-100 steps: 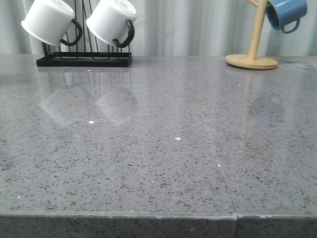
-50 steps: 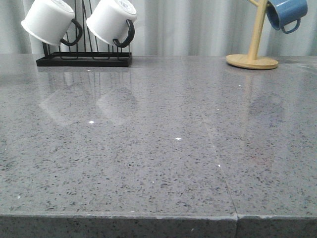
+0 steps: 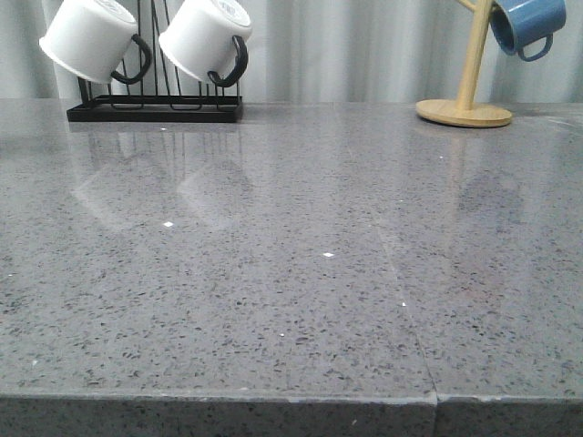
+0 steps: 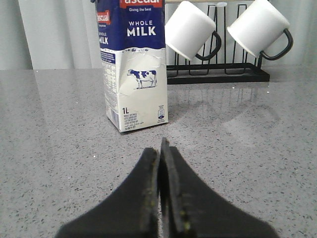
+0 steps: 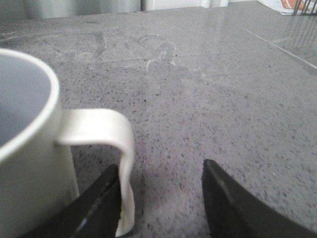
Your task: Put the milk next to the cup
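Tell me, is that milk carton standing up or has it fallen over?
Upright. In the left wrist view the milk carton stands on its base on the grey counter, with its blue top above and its cow picture level.

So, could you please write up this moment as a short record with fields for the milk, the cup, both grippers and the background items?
milk: carton upright on the grey counter, untouched
cup: white mug, handle close by the right jaws
left gripper: jaws shut, empty, pointed at the carton, short of it
right gripper: jaws open, empty
background: two white mugs on a black rack; blue mug on a wooden stand
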{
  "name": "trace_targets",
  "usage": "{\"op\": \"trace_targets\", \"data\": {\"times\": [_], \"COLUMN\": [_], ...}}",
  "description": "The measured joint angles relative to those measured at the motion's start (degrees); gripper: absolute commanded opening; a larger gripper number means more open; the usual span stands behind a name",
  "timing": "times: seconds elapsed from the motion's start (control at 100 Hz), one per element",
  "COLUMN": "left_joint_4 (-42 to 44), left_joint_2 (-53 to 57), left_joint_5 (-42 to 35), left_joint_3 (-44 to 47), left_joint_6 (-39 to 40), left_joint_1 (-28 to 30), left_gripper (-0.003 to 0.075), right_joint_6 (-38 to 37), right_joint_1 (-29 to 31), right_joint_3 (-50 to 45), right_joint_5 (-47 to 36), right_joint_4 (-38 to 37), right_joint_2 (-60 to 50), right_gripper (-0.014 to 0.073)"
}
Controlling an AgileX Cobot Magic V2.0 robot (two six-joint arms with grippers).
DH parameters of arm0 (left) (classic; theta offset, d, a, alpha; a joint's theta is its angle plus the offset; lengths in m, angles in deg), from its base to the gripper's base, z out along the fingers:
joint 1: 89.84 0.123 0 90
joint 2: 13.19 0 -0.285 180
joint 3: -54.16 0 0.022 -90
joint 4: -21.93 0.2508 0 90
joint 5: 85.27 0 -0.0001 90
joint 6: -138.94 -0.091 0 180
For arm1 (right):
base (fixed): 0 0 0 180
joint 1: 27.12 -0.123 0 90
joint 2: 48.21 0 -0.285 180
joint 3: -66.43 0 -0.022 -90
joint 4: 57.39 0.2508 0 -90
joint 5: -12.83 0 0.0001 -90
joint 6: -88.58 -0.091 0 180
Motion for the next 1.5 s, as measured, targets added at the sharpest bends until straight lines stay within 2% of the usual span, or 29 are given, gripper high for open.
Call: {"op": "trace_targets", "data": {"times": [0.17,0.35,0.58,0.72,0.83,0.98,1.12,1.24,1.38,1.45,1.5], "left_joint_4": [0.0,0.0,0.0,0.0,0.0,0.0,0.0,0.0,0.0,0.0,0.0], "left_joint_2": [0.0,0.0,0.0,0.0,0.0,0.0,0.0,0.0,0.0,0.0,0.0], "left_joint_5": [0.0,0.0,0.0,0.0,0.0,0.0,0.0,0.0,0.0,0.0,0.0], "left_joint_3": [0.0,0.0,0.0,0.0,0.0,0.0,0.0,0.0,0.0,0.0,0.0], "left_joint_6": [0.0,0.0,0.0,0.0,0.0,0.0,0.0,0.0,0.0,0.0,0.0], "left_joint_1": [0.0,0.0,0.0,0.0,0.0,0.0,0.0,0.0,0.0,0.0,0.0], "left_gripper": [-0.002,-0.002,-0.002,-0.002,-0.002,-0.002,-0.002,-0.002,-0.002,-0.002,-0.002], "right_joint_6": [-0.11,-2.34,-11.88,-14.24,-14.5,-14.59,-14.59,-14.59,-14.72,-14.72,-14.72], "right_joint_1": [0.0,0.0,-2.57,-9.15,-17.31,-28.48,-35.96,-39.69,-40.72,-40.72,-40.72], "right_joint_3": [1.19,1.32,1.32,1.32,1.32,2.87,5.7,8.15,9.43,9.55,9.64], "right_joint_5": [-0.28,-1.45,-0.89,-1.37,-1.91,-2.02,-2.02,-2.11,-2.98,-3.11,-3.11], "right_joint_4": [-2.35,-4.46,-13.45,-16.6,-17.29,-17.92,-17.92,-17.92,-17.92,-17.92,-17.92], "right_joint_2": [1.64,1.64,-3.05,-6.11,-6.33,-4.3,0.01,3.97,7.22,7.8,7.92], "right_gripper": [-0.0073,-0.0066,-0.0066,-0.0066,-0.0066,-0.0066,-0.0066,-0.0066,-0.0061,-0.0004,0.0091]}}
